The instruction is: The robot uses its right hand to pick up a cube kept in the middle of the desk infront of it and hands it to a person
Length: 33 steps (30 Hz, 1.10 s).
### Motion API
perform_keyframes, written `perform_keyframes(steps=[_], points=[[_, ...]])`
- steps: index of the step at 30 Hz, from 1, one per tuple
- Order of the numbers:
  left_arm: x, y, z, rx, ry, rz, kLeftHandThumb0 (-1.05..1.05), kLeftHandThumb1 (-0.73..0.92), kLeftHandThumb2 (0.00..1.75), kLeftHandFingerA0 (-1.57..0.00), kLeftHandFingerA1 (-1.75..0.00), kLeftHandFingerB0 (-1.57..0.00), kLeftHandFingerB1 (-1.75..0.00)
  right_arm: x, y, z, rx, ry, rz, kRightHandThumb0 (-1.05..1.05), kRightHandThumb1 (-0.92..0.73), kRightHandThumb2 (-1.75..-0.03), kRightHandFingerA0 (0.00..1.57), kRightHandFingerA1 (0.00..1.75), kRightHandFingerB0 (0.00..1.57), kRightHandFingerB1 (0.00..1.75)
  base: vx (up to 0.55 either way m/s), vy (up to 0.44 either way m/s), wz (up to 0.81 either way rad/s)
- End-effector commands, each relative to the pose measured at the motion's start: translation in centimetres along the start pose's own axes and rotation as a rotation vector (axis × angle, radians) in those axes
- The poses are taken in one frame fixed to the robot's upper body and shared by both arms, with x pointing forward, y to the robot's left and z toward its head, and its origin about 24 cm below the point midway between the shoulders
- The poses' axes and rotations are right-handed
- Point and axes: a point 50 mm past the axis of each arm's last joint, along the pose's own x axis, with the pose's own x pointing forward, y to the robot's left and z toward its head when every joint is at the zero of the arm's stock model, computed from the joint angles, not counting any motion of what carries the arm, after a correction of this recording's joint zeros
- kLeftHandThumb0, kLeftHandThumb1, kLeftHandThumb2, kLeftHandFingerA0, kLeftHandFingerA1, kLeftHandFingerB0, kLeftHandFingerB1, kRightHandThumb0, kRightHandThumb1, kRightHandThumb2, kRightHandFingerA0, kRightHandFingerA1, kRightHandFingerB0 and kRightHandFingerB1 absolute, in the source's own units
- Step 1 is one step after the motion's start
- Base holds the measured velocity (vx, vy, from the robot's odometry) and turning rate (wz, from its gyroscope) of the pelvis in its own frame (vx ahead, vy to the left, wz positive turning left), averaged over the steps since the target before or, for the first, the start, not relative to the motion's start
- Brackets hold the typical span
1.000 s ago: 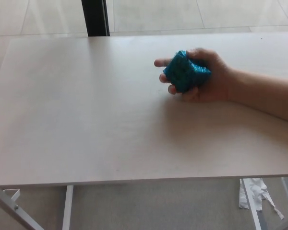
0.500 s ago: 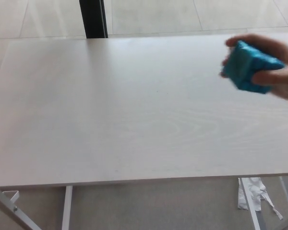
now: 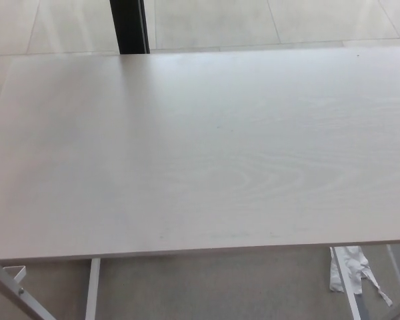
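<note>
The pale wooden desk [image 3: 200, 153] fills the head view from edge to edge. No cube shows anywhere in the picture. Neither of my hands nor any part of my arms is in view. No person's hand is in view either.
A black post [image 3: 129, 25] stands behind the desk's far edge on a tiled floor. White desk legs [image 3: 93, 288] show under the near edge at the left. A crumpled white scrap [image 3: 350, 268] lies on the floor at the lower right.
A person's hand holding the blue cube carried it to the right and left the picture. The camera view has shifted slightly.
</note>
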Motion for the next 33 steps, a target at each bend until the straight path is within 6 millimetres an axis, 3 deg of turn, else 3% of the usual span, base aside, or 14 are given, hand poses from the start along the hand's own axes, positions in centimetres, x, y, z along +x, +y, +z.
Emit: perform_keyframes(steps=[1,3,4,9,13,21,33], points=[[-0.1,1.1,0.2,0.010,0.021,0.027,-0.64,0.70,0.61,-0.64,-0.72,-0.62,-0.55,0.3,-0.7,0.9,0.007,-0.052,0.052,-0.53,-0.71,-0.62,0.79,0.58,0.75,0.49,0.00,0.000,0.00],[-0.1,1.0,0.1,0.012,0.024,0.029,-0.68,0.69,0.61,-0.66,-0.76,-0.64,-0.59,0.3,-0.7,0.9,0.007,-0.053,0.053,-0.53,-0.71,-0.62,0.79,0.58,0.75,0.49,0.00,0.000,0.00],[-0.1,1.0,0.1,0.010,0.019,0.025,-0.57,0.71,0.61,-0.63,-0.66,-0.61,-0.50,0.2,-0.8,0.8,0.005,-0.050,0.053,-0.53,-0.71,-0.62,0.79,0.58,0.75,0.49,0.00,0.000,0.00],[-0.1,1.2,0.5,0.014,0.003,0.024,-0.49,0.74,0.62,-0.60,-0.56,-0.55,-0.45,0.4,-0.7,1.2,0.011,-0.061,0.056,-0.53,-0.71,-0.62,0.79,0.58,0.75,0.49,0.00,0.000,0.00],[-0.1,1.2,0.4,0.017,0.012,0.033,-0.70,0.68,0.61,-0.68,-0.77,-0.65,-0.61,0.4,-0.6,1.2,0.016,-0.063,0.058,-0.53,-0.71,-0.62,0.79,0.58,0.75,0.49,0.00,0.000,0.00],[-0.1,1.4,0.8,0.014,-0.010,0.025,-0.51,0.72,0.62,-0.62,-0.56,-0.57,-0.45,0.5,-0.6,1.7,0.020,-0.072,0.057,-0.53,-0.71,-0.62,0.79,0.58,0.75,0.49,0.00,0.000,0.00],[0.0,1.1,0.9,0.011,0.001,0.022,-0.56,0.72,0.62,-0.62,-0.61,-0.59,-0.45,0.7,-0.8,2.1,0.020,-0.080,0.054,-0.53,-0.71,-0.62,0.79,0.58,0.75,0.49,0.00,0.000,0.00]])
